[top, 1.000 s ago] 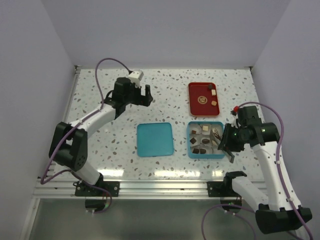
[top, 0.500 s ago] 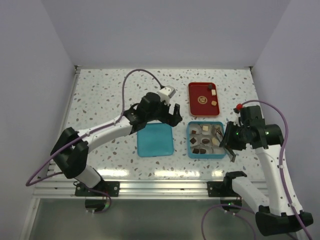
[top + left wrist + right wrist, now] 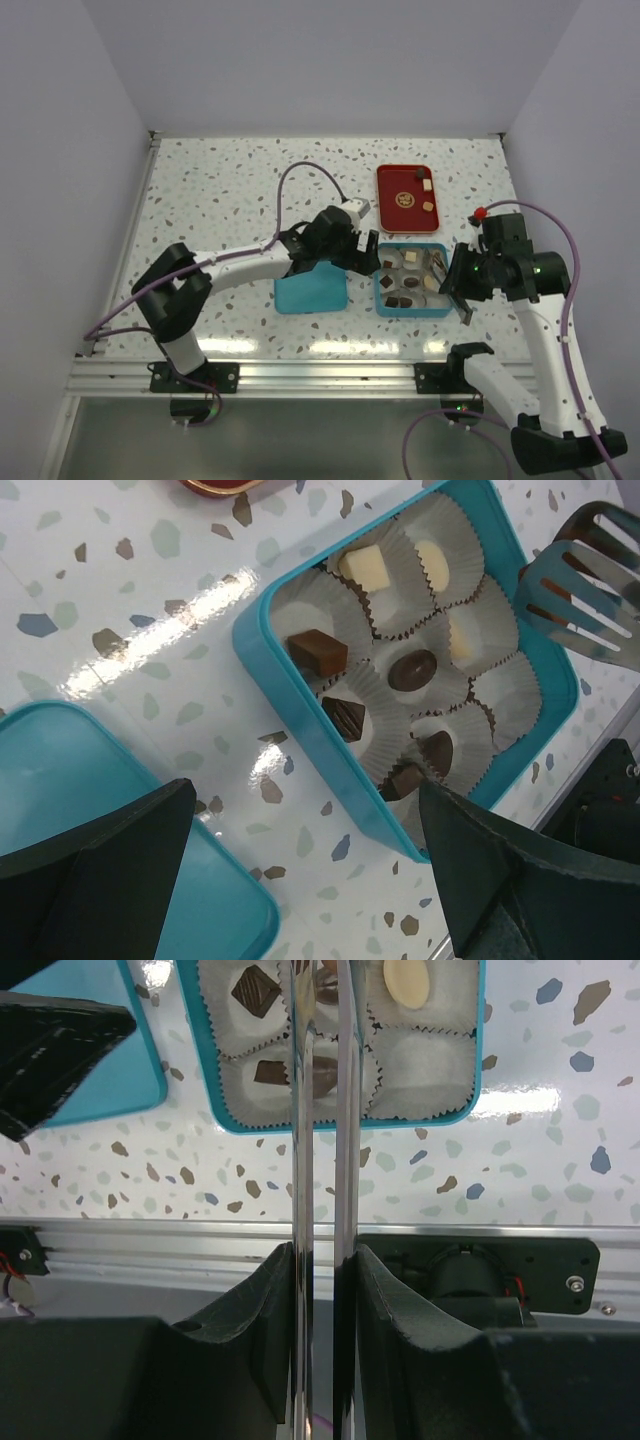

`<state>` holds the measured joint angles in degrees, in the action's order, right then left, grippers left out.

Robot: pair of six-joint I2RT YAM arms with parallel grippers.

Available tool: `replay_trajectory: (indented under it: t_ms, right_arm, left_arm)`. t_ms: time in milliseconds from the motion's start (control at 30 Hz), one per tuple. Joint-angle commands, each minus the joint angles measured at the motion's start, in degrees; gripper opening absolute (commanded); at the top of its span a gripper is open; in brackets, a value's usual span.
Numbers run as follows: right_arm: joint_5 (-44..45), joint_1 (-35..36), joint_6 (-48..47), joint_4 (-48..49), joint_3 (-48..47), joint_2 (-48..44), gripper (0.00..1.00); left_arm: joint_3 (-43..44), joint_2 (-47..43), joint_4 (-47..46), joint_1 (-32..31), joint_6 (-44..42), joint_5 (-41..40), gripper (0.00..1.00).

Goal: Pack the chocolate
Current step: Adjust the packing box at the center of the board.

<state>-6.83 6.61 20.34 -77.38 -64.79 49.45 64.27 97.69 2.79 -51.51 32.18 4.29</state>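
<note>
We look down on a white speckled surface (image 3: 220,190), walled on three sides, with a metal rail (image 3: 300,375) along the near edge at 6 o'clock. The broad stretch from 9 to 12 o'clock gives the freest room.

An open teal box (image 3: 300,730) sits right of centre, and its flat teal lid (image 3: 60,780) lies just beside it at 9 o'clock, with a narrow strip of surface between them. A red tray (image 3: 395,180) sits apart from the box at its 12 o'clock.

The chocolate (image 3: 412,669) lies mostly inside the box in crinkled paper cups (image 3: 400,610), as dark, brown and cream pieces. A few more pieces sit on the red tray.

The left arm stretches low from 7 o'clock across the lid. Its left pincer (image 3: 362,258) hangs released and spread wide above the gap, over the box's 9 o'clock wall.

The right arm bends in from 4 o'clock. Its right pincer (image 3: 322,1260) is clenched on metal tongs (image 3: 300,1110), whose slotted tips reach over the box's 3 o'clock side.
</note>
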Motion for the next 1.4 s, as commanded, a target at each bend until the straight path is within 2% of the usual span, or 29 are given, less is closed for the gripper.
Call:
replay_trajectory:
  t_ms: [0,300,633,800,933,1033,1200,1367]
  right_arm:
    - [-0.82,0.33,-0.74,-12.97,-2.27,-0.5,0.22]
    - [-1.61,0.68,-1.09,-12.0,-2.27,-0.85,0.22]
    - [-2.22,1.21,-1.18,-10.86,-2.26,-1.99,0.23]
    - [-2.92,1.3,-1.44,-10.51,-2.09,-2.52,0.23]
    - [-3.28,1.39,-1.62,-10.33,-2.18,-2.69,0.23]
    - [-3.28,1.3,-1.7,-10.15,-2.18,-2.87,0.23]
    - [-3.37,1.48,-1.62,-10.15,-2.0,-3.22,0.24]
    - [-3.37,1.65,-1.62,-10.15,-1.74,-3.4,0.23]
  left_arm:
    - [3.67,2.5,0.28,-1.4,3.85,-1.39,1.0]
    - [6.83,7.24,3.54,-2.46,8.5,-4.12,1.0]
    - [11.67,12.87,8.64,-3.78,9.3,-6.49,0.99]
    - [12.02,13.58,9.69,-3.95,9.21,-7.55,0.86]
    - [13.25,14.72,10.48,-4.3,8.6,-7.2,0.65]
    - [13.86,15.16,11.01,-4.66,8.33,-7.11,0.54]
    - [14.13,15.43,11.54,-5.01,7.98,-6.49,0.44]
    - [14.04,15.69,11.1,-5.18,8.07,-5.61,0.29]
